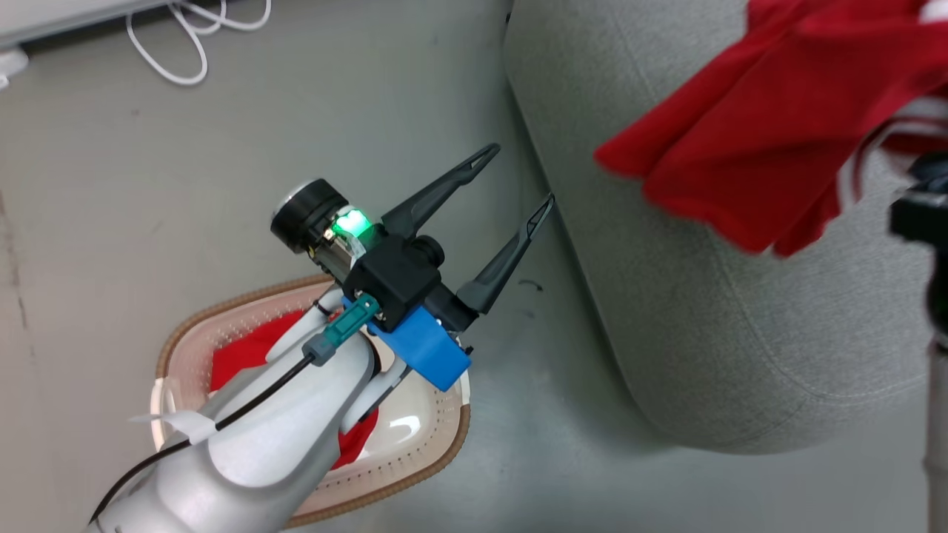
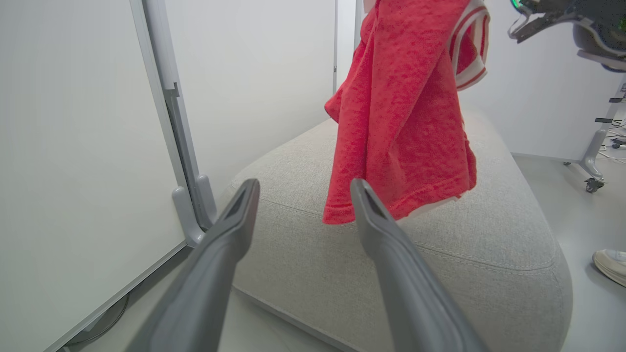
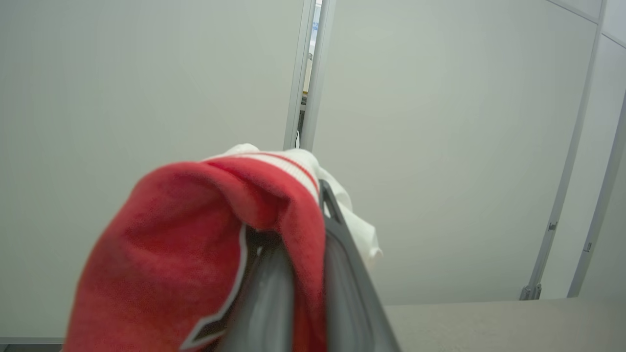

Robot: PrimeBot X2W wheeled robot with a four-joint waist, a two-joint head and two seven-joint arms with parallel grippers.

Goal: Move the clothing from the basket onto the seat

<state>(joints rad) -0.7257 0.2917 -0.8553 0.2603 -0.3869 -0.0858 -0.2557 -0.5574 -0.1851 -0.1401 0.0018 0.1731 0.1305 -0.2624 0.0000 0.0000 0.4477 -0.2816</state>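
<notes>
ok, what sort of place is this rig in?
Likely a lab or office test space, not a home: white partition panels on metal frames, a bare grey floor with a loose white cable, and a wheeled stand beyond the seat.

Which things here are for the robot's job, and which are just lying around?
For the job:
- held red garment, hanging over the seat
- other red garment, in the basket
- basket
- seat

Just lying about:
- white cable on the floor
- shoe
- wheeled stand
</notes>
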